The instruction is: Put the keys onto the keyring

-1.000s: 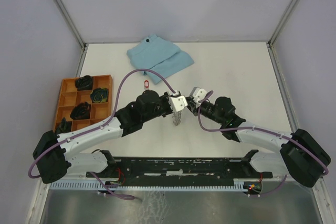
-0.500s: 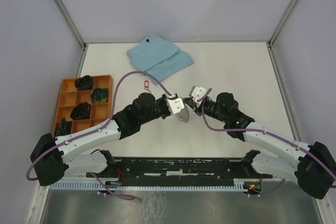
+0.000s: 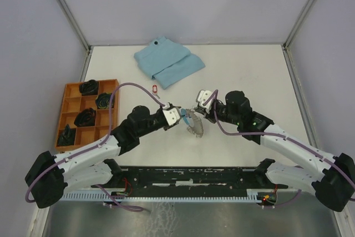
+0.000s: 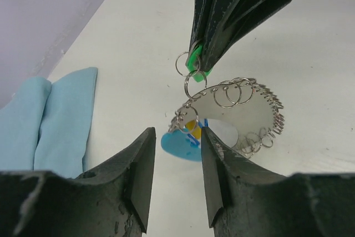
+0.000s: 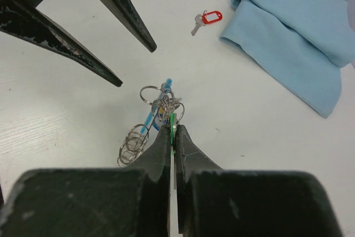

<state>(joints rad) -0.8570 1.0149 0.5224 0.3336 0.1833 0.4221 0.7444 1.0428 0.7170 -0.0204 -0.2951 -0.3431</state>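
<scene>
Far left of the keyring of grey metal rings on a pale curved strap (image 3: 195, 126), an orange plastic compartment tray (image 3: 72, 104) sits on the white bench (image 3: 255, 76), with dark items in several cells. Behind the keyring and to its left lies a small silver key with a red oval tag (image 3: 155, 88). Farther back is a folded light-blue cloth (image 3: 168, 62). Just left of the keyring, the left tool (image 4: 176, 137) stands partly open, with nothing between its fingers. A small yellow tag (image 4: 191, 127) and a blue oval tag (image 4: 176, 145) sit at the keyring's left end. Directly above that end, the right tool (image 5: 171, 129) is pinched tight on a green oval plastic tag (image 4: 193, 61), and small rings run from this tag down to the keyring. I cannot tell whether the keyring rests on the bench.
</scene>
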